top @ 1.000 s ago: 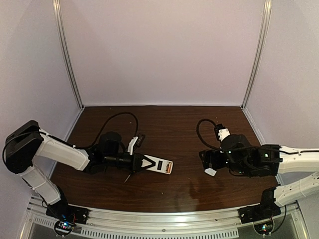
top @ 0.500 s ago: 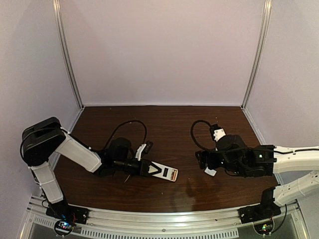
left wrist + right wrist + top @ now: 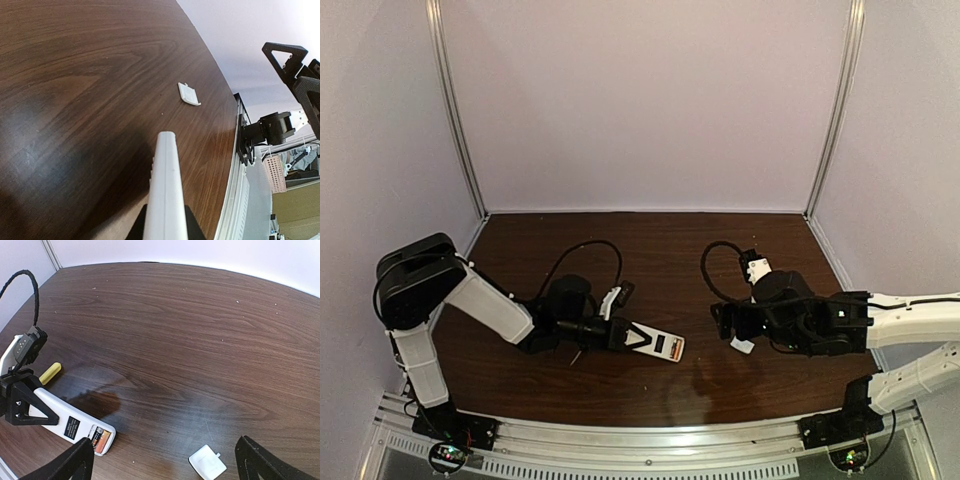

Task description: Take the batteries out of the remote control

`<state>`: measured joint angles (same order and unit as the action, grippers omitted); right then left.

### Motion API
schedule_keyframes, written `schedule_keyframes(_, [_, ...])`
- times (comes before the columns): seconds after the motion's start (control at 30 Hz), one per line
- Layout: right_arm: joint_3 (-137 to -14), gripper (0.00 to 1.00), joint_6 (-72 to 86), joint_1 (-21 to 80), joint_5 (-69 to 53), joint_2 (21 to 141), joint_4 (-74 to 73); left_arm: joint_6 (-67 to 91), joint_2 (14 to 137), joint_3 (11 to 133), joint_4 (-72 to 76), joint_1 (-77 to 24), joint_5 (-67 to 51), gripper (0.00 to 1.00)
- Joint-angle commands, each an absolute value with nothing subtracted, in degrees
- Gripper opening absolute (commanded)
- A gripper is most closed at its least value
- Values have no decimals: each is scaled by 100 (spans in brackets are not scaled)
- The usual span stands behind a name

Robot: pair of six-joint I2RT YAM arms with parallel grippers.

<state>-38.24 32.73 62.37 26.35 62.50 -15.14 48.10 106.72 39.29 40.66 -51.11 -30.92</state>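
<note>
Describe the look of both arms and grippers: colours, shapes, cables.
The left arm and right arm share a build: white shells over the links, black joint housings. The left gripper and right gripper are black, with triangular open-frame fingers. A white module sits by each wrist, and a black cable loops from each.

Left arm (image 3: 470, 300) and right arm (image 3: 920, 322), at lower left and lower right of the overhead frame, wear white shells between bulky black joints. A black cable (image 3: 592, 242) loops over each wrist, beside a white wrist camera (image 3: 765, 268). The fingers (image 3: 27, 420) are black open triangles.
</note>
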Motion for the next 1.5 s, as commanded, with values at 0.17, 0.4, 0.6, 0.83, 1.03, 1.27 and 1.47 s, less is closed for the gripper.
schedule_keyframes(0.17, [-3850,100,3244,6260,2637,6234,-1454,4664,10808,4128,3875,-5139,-2905,15])
schedule_keyframes(0.4, [-3850,100,3243,6266,2621,6262,-1426,4521,10828,4229,3638,-5141,-2887,21])
schedule_keyframes(0.6, [-3858,100,3243,6266,2595,6246,-1436,4499,10828,4245,3557,-5142,-2819,30])
schedule_keyframes(0.83, [-3850,100,3252,6266,2584,6129,-1477,4476,10770,4253,3402,-5142,-2694,49])
schedule_keyframes(1.03, [-3841,100,3265,6265,2607,6056,-1537,4334,10587,4252,3027,-5142,-2298,69])
schedule_keyframes(1.27, [-3837,100,3278,6265,2604,5992,-1597,4225,10349,4239,2646,-5152,-1986,72])
schedule_keyframes(1.47, [-3846,100,3291,6264,2619,5985,-1618,4110,10269,4373,2376,-5326,-1766,74])
